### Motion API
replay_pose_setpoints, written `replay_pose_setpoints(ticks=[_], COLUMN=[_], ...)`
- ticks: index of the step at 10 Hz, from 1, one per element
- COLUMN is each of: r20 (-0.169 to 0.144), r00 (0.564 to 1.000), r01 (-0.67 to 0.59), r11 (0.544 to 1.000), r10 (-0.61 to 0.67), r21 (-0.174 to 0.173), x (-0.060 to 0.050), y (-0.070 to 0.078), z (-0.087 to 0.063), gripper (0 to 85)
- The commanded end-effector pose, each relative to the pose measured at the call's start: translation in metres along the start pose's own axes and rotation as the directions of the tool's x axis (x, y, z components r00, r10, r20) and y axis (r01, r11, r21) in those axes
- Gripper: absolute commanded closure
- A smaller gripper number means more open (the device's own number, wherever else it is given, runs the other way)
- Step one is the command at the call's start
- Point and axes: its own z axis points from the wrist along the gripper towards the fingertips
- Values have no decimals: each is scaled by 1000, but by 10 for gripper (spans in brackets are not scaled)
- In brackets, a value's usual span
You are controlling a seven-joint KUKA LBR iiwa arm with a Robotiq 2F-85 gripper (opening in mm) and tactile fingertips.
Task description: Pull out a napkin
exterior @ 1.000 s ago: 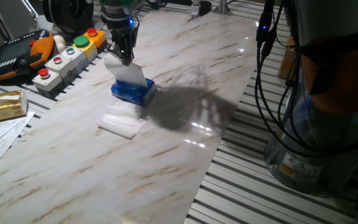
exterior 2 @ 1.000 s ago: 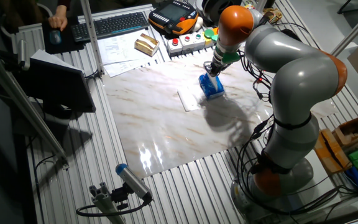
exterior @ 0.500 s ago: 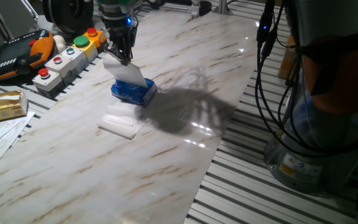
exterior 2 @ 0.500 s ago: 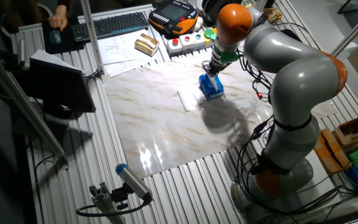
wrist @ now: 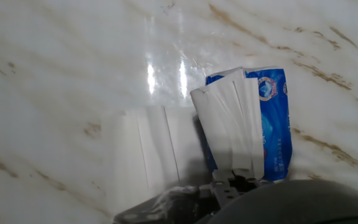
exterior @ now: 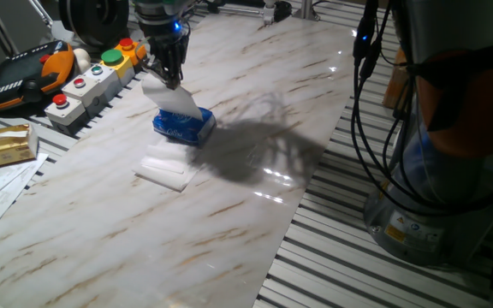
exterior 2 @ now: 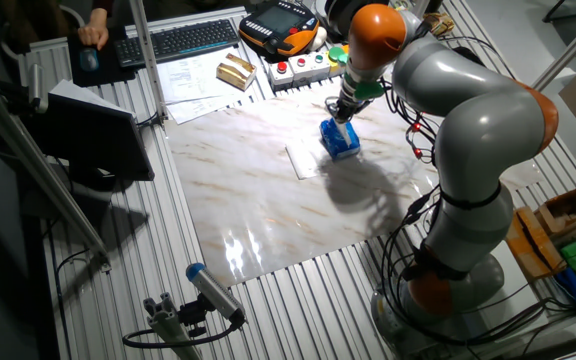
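My gripper (exterior: 169,79) is shut on the top edge of a white napkin (exterior: 176,99) that stretches down into the blue tissue pack (exterior: 183,127) on the marble table. The napkin's lower end is still inside the pack. In the other fixed view the gripper (exterior 2: 342,113) stands right above the pack (exterior 2: 342,141). In the hand view the napkin (wrist: 232,127) runs from the fingers at the bottom edge up over the blue pack (wrist: 275,118).
A flat folded white tissue (exterior: 169,166) lies on the table just in front of the pack, also in the hand view (wrist: 146,155). A button box (exterior: 92,81) and a teach pendant (exterior: 24,73) sit at the table's left edge.
The gripper has not moved, and the napkin is no further out of the pack. The pack has not moved.
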Motion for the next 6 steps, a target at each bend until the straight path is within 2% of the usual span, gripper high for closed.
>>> replay_pose_setpoints(ticks=[1, 3, 6], r20=[-1, -1, -2], r00=[1000, 1000, 1000], r01=[1, 3, -4], r11=[1000, 1000, 1000], r10=[-1, -2, 4], r21=[0, 2, -1], x=[0, 0, 2], y=[-1, -6, -5], z=[-1, -3, -6], gripper=[843, 843, 843])
